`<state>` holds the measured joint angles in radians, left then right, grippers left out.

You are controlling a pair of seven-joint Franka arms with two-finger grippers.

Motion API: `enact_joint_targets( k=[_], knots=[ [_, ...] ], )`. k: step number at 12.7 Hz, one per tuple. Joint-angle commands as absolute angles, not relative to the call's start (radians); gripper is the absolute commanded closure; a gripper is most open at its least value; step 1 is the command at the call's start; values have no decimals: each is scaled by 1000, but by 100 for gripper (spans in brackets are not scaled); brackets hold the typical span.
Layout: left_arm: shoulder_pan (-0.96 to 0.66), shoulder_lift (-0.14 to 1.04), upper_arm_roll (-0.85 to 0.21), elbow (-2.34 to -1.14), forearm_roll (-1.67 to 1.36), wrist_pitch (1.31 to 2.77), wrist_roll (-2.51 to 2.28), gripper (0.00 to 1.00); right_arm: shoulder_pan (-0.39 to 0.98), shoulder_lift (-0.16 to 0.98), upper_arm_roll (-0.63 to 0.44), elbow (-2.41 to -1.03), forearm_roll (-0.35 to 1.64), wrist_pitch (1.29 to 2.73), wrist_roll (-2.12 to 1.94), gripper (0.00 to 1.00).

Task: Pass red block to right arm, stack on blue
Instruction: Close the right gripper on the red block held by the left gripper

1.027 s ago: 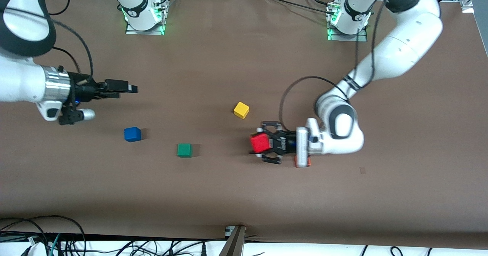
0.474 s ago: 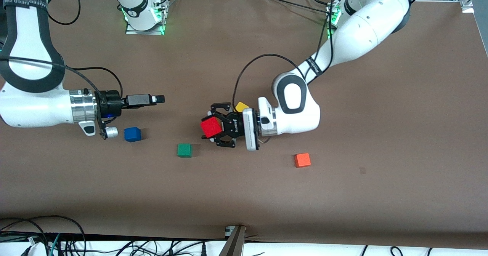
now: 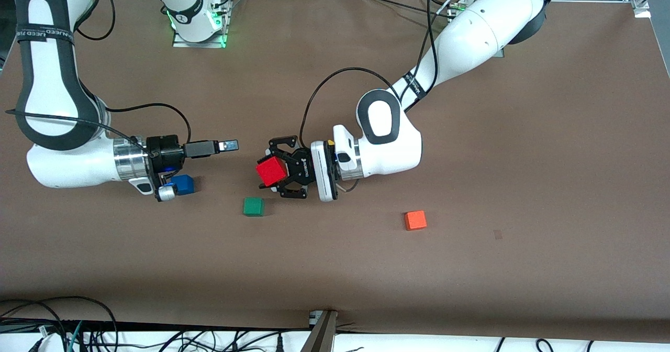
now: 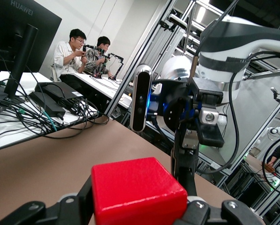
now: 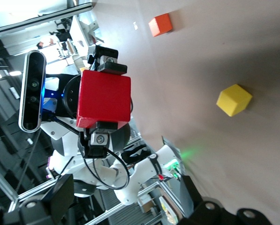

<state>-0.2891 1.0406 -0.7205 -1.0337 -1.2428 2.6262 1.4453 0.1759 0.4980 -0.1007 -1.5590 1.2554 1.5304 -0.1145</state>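
My left gripper, a black claw, is shut on the red block and holds it sideways above the table's middle, over a spot near the green cube. The block fills the left wrist view between the fingers. My right gripper, slim and black, is open and points at the block with a small gap between them; it shows in the left wrist view. The right wrist view shows the red block straight ahead. The blue cube lies on the table, partly hidden under the right wrist.
A green cube lies nearer the front camera than the held block. An orange cube lies toward the left arm's end. A yellow cube is mostly hidden by the left wrist in the front view.
The left arm has carried the red block toward the right arm's end, uncovering the orange cube. The right gripper has moved toward the block, and its wrist now covers part of the blue cube.
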Motion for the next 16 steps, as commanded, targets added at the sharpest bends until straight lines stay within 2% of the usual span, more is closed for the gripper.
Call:
enact_joint_targets(
  k=[1, 8, 16],
  knots=[
    [-308, 1035, -703, -1005, -1261, 2632, 1430, 100, 173, 526, -92, -1545, 1325, 1528, -112, 0],
    [-308, 1035, -706, -1005, -1262, 2632, 1425, 100, 186, 615, -91, -1531, 1462, 1529, -123, 0],
    [-308, 1035, -710, -1005, -1266, 2632, 1424, 100, 189, 655, -63, -1448, 1468, 1531, -66, 0]
  ],
)
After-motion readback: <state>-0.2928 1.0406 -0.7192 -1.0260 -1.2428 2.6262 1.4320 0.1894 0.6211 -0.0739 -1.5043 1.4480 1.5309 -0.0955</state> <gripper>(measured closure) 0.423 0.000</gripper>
